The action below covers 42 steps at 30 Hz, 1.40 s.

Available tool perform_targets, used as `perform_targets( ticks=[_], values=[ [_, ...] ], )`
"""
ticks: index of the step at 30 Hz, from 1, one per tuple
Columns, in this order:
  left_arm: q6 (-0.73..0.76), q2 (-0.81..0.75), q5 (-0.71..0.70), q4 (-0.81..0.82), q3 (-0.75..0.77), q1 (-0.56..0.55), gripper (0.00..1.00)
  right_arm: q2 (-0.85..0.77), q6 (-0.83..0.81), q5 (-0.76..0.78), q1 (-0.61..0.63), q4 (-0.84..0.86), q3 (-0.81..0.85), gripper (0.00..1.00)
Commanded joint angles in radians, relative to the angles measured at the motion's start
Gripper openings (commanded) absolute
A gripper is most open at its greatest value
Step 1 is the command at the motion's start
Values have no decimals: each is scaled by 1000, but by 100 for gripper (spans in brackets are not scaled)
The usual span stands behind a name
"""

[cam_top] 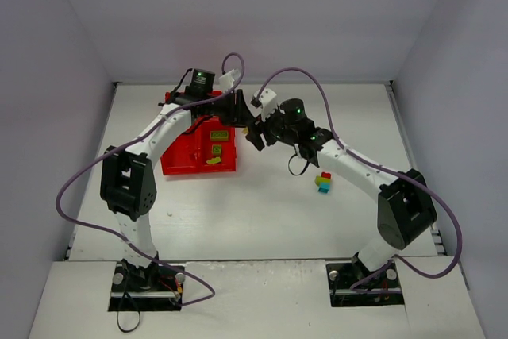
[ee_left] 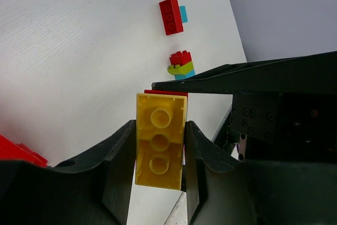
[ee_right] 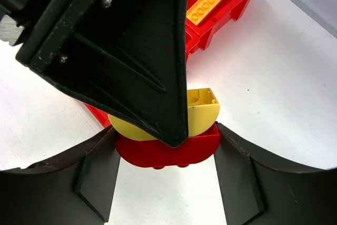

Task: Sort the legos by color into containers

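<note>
Just beside the red tray (cam_top: 189,167), the left gripper (ee_left: 160,130) pinches a yellow brick (ee_left: 159,146) while the right gripper (ee_right: 167,135) brackets its attached red brick (ee_right: 158,156), grip unclear; a slipping pull could drop both.

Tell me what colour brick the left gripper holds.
Yellow; the brick shows best in the left wrist view.

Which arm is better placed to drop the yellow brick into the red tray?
Left. The left claw grips the yellow brick and hangs beside the tray, where other yellow bricks lie. The right claw clamps only the red brick stuck to it.
</note>
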Motion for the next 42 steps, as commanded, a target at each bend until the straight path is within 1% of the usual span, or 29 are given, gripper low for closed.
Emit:
perform_targets(
  ticks=[1, 3, 6, 11, 14, 15, 16, 18, 19, 20, 22, 23, 26, 28, 30, 32, 33, 35, 36, 37, 38, 39, 42],
  values=[
    [7, -53, 24, 16, 71, 38, 12, -35, -18, 3, 2, 36, 3, 3],
    [22, -53, 20, -12, 88, 56, 11, -45, -21, 10, 2, 28, -16, 0],
    [47, -55, 13, -47, 105, 79, 12, -58, -19, 21, 1, 25, -47, 0],
    [52, -47, 12, -58, 129, 132, 12, -74, -16, 38, 1, 11, -80, 0],
    [93, -17, -57, -96, 183, 142, 12, -77, -15, 47, 1, 7, -82, 0],
    [114, -3, -136, -116, 206, 142, 12, -75, -13, 47, 1, 7, -80, 0],
    [149, 12, -178, -156, 258, 142, 12, -75, -12, 49, 1, 5, -79, 0],
    [185, 72, -273, -185, 316, 142, 12, -72, -10, 50, -1, 7, -71, 0],
    [215, 92, -362, -190, 341, 142, 13, -71, -10, 49, -1, 5, -70, 0],
    [228, 130, -407, -188, 384, 142, 13, -69, -9, 49, -1, 4, -67, 0],
    [262, 167, -500, -173, 412, 141, 13, -68, -10, 47, -1, -1, -59, 0],
    [265, 186, -584, -153, 424, 141, 14, -68, -10, 47, -2, -7, -56, 0],
    [285, 258, -700, -124, 470, 142, 16, -74, -13, 50, -1, -16, -53, 0],
    [294, 313, -727, -121, 519, 142, 18, -75, -16, 50, -4, -21, -53, 0],
    [298, 364, -740, -127, 553, 141, 23, -78, -18, 52, -5, -27, -54, 0],
    [300, 391, -746, -124, 585, 139, 24, -81, -16, 50, -9, -27, -56, 0],
    [302, 397, -744, -121, 591, 139, 30, -81, -15, 49, -7, -27, -56, 0],
    [300, 405, -741, -108, 602, 139, 35, -81, -15, 47, -7, -28, -56, 0],
    [300, 405, -735, -107, 603, 139, 43, -81, -15, 47, -7, -27, -56, 0],
    [299, 404, -734, -104, 606, 139, 47, -78, -16, 46, -7, -27, -56, 0],
    [299, 396, -732, -110, 606, 138, 57, -77, -18, 44, -9, -27, -51, 0],
    [299, 390, -732, -116, 605, 138, 57, -77, -18, 43, -7, -27, -50, 0],
    [297, 344, -706, -141, 582, 133, 63, -74, -26, 35, -7, -25, -36, 0]
  ],
)
